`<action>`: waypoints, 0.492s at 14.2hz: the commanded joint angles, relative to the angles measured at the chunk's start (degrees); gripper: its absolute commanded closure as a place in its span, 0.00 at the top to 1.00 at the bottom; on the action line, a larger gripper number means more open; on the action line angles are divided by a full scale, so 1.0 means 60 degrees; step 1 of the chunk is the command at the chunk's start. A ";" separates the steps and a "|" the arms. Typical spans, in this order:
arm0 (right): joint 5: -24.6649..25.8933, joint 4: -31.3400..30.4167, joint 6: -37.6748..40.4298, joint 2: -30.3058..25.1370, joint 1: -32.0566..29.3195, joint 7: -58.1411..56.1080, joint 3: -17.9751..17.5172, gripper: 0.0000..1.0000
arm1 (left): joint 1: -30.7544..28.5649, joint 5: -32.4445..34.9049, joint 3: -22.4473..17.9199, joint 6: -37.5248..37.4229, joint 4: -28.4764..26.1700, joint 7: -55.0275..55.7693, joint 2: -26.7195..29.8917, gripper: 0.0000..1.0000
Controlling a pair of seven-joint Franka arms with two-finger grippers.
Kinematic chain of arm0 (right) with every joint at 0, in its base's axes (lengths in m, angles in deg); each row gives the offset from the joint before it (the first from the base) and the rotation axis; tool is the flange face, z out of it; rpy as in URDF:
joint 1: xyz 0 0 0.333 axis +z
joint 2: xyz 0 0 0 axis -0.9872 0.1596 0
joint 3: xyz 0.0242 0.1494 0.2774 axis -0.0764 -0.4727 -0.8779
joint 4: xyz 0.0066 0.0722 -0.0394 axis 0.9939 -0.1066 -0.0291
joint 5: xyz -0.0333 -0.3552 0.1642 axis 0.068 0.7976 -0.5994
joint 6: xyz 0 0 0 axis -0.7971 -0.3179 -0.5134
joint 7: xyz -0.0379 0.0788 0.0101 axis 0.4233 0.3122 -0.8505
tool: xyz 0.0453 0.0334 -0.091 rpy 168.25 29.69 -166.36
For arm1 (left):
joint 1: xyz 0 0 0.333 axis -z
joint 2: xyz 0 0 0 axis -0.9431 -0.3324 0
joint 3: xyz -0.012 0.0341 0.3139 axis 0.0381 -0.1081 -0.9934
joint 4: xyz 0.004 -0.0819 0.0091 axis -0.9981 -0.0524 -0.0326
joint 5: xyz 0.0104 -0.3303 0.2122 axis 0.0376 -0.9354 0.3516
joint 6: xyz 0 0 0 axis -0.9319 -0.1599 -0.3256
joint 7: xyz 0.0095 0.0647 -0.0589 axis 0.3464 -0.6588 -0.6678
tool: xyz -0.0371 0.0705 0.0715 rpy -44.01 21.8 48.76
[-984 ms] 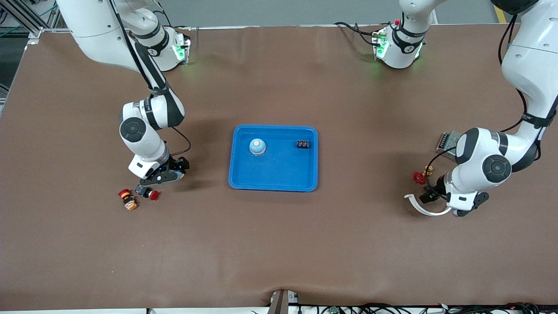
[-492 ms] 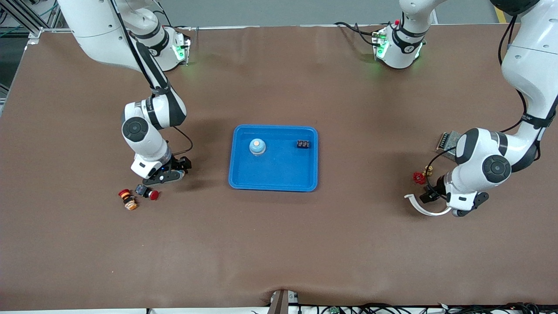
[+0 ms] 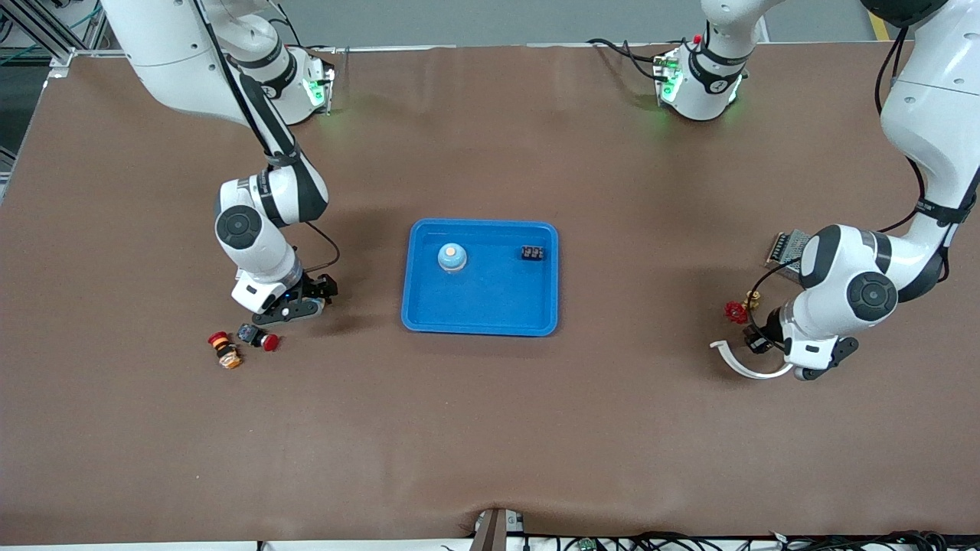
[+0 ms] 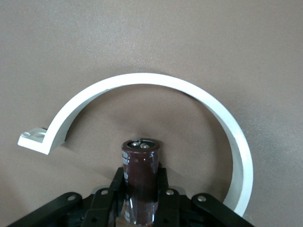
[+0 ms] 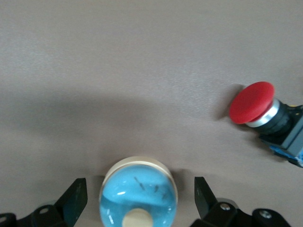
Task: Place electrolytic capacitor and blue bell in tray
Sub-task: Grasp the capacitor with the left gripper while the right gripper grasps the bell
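Observation:
The bright blue tray lies mid-table and holds a blue bell and a small black part. My right gripper is low over the table toward the right arm's end. It is open, with its fingers on either side of a second blue bell and not touching it. My left gripper is shut on a dark brown electrolytic capacitor. It holds it upright, low over the table inside the arc of a white curved piece.
A red push button and an orange-red button lie near my right gripper. A red valve handle, a small circuit board and the white curved piece lie by my left gripper.
My right arm's hand has shifted slightly away from the red push button, toward its own base. My left gripper has barely moved.

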 commanded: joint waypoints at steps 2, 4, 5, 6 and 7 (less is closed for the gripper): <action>-0.0148 0.0029 -0.0048 0.0029 -0.0270 -0.0276 -0.0163 1.00 | -0.0126 -0.0041 0.0070 -0.0009 0.0116 0.0504 0.0216 0.00; -0.0148 0.0029 -0.0063 0.0015 -0.0270 -0.0276 -0.0163 1.00 | -0.0083 -0.0115 0.0142 -0.0010 0.0146 0.1791 0.0260 0.00; -0.0148 0.0029 -0.0063 0.0029 -0.0270 -0.0276 -0.0163 1.00 | -0.0039 -0.0130 0.0157 -0.0010 0.0146 0.2580 0.0391 0.00; -0.0148 0.0029 -0.0063 0.0029 -0.0270 -0.0276 -0.0163 1.00 | -0.0038 -0.0130 0.0288 -0.0010 0.0146 0.3241 0.0450 0.00; -0.0148 0.0029 -0.0063 0.0029 -0.0270 -0.0276 -0.0163 1.00 | -0.0038 -0.0144 0.0478 -0.0024 0.0146 0.3639 0.0509 0.00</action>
